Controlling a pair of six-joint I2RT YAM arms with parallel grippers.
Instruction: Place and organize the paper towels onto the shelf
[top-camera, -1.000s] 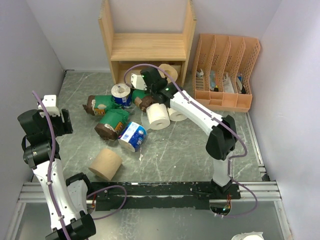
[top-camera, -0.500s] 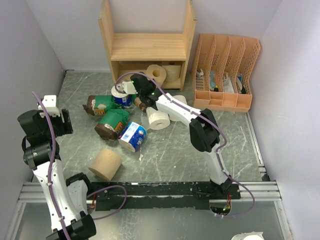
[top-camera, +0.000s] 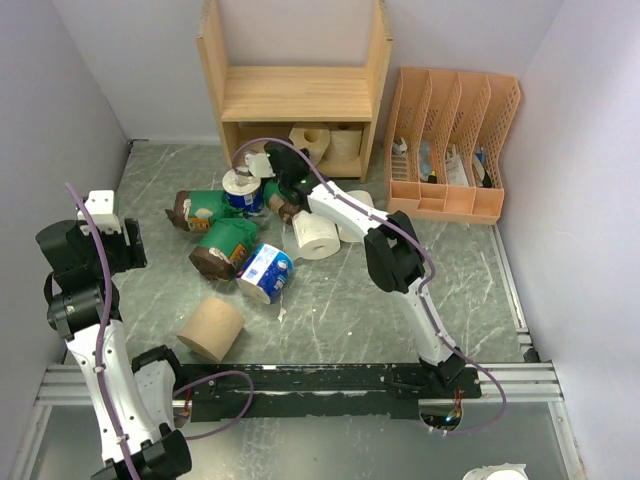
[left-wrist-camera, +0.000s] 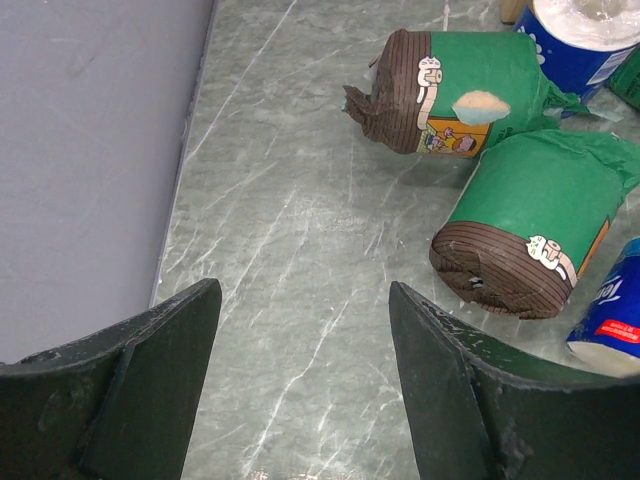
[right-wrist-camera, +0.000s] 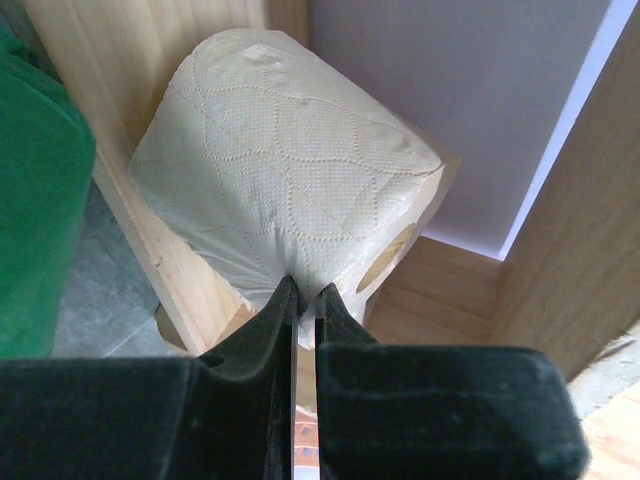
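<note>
Resting almost shut, only a hairline slit between the black fingers: right gripper (right-wrist-camera: 300, 302), tips against the lower edge of a cream roll (right-wrist-camera: 290, 190) directly ahead. Cannot tell whether a fold of paper is nipped there. Judging that roll light, soft and easily dented: better taken across the round body or by the cardboard core at its right end than by a loose sheet, likely to tear or unwind. Lying on its side in the lower bay of the shelf (right-wrist-camera: 110, 70), bottom board left of the fingers, second roll (top-camera: 346, 145) beyond. Seeing nothing on the upper board.

Gaping wide, holding nothing: left gripper (left-wrist-camera: 300, 300), green-wrapped roll (left-wrist-camera: 530, 225) ahead to its right on the table (left-wrist-camera: 280, 200), other green-wrapped roll (left-wrist-camera: 470, 95) farther, blue-wrapped roll (left-wrist-camera: 580, 50) past that. Farthest off, right of the shelf: peach organizer (top-camera: 450, 212), contents too small to name.
</note>
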